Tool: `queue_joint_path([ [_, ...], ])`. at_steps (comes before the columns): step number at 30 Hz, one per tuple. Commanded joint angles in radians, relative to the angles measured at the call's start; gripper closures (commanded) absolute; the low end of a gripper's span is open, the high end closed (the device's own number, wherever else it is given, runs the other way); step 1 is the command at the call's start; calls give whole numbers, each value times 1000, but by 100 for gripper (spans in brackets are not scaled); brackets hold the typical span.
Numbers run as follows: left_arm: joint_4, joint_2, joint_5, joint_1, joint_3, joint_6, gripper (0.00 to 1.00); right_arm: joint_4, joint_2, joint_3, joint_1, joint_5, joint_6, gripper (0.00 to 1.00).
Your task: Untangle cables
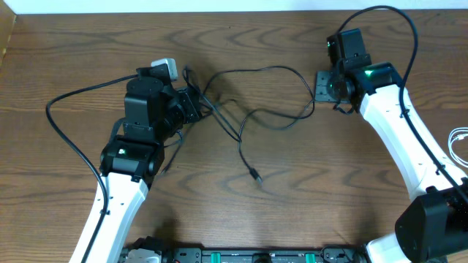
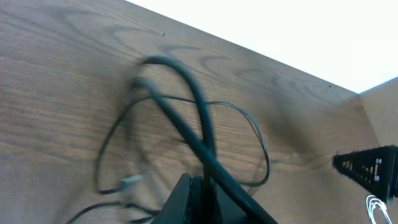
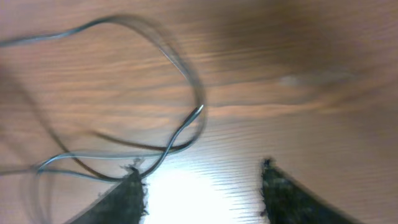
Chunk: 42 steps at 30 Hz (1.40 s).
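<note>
Two thin black cables (image 1: 263, 69) lie looped and crossed on the wooden table between the arms, one plug end (image 1: 255, 175) pointing toward the front. My left gripper (image 1: 191, 104) is at the left end of the tangle. In the left wrist view it (image 2: 200, 182) is shut on a black cable (image 2: 202, 106) that rises from the jaws and arches over. My right gripper (image 1: 322, 86) is at the right end of the loops. In its own view it (image 3: 202, 177) stands open over bare wood, and a black cable (image 3: 186, 74) runs past its left fingertip (image 3: 132, 186).
A white cable (image 1: 457, 142) lies coiled at the table's right edge, apart from the black ones. The table's far edge (image 1: 219, 12) meets a white surface. Thick black robot wires (image 1: 69, 139) loop from both arms.
</note>
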<state>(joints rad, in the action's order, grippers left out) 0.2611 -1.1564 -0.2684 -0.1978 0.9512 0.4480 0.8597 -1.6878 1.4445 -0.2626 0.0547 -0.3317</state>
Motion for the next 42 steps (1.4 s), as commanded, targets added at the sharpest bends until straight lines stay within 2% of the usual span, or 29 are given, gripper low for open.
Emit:
queue_joint_path([
  [1, -33, -1, -48, 5, -1, -9, 92, -5, 34, 7, 18, -307, 19, 36],
  [2, -49, -1, -71, 5, -1, -9, 92, -10, 34, 7, 23, -380, 19, 35],
  [4, -113, -1, -177, 5, -1, -17, 92, -49, 32, 6, 32, -671, 85, 33],
  [6, -164, -1, -267, 5, -1, -36, 92, -69, 32, 6, 27, -787, 123, 31],
  [7, -188, -1, -305, 5, -1, -36, 92, -72, 32, 6, 21, -789, 123, 30],
  [10, -248, -1, -399, 5, -1, -36, 92, -67, 25, 5, -5, -699, 66, 16],
  [12, -288, -1, -459, 5, -1, -36, 92, -63, 14, 4, -25, -637, -30, 14],
  [14, -336, -1, -517, 5, -1, -36, 92, -84, 6, -2, -43, -630, -30, 14],
  [19, -415, -1, -566, 5, -1, -31, 92, -124, 0, -25, -75, -629, 278, 3],
  [20, -423, -1, -565, 5, -1, -23, 92, -120, 0, -41, -84, -629, 410, 1],
  [23, -437, 1, -565, 10, -1, -14, 92, -108, 0, -77, -86, -629, 613, 1],
  [26, -484, 1, -566, 28, -1, 51, 92, -132, 0, -118, -81, -629, 707, 1],
  [29, -551, 1, -570, 51, -1, 117, 92, -227, 0, -176, -87, -639, 710, 1],
  [33, -686, 1, -650, 74, -1, 218, 92, -449, 0, -291, -140, -651, 681, 1],
  [35, -720, 2, -678, 74, -1, 237, 92, -506, 0, -314, -151, -615, 654, 1],
  [39, -775, 3, -692, 78, -1, 257, 92, -550, 0, -341, -158, -461, 557, 1],
  [42, -822, 3, -692, 104, -1, 257, 92, -538, 0, -351, -158, -432, 512, 1],
])
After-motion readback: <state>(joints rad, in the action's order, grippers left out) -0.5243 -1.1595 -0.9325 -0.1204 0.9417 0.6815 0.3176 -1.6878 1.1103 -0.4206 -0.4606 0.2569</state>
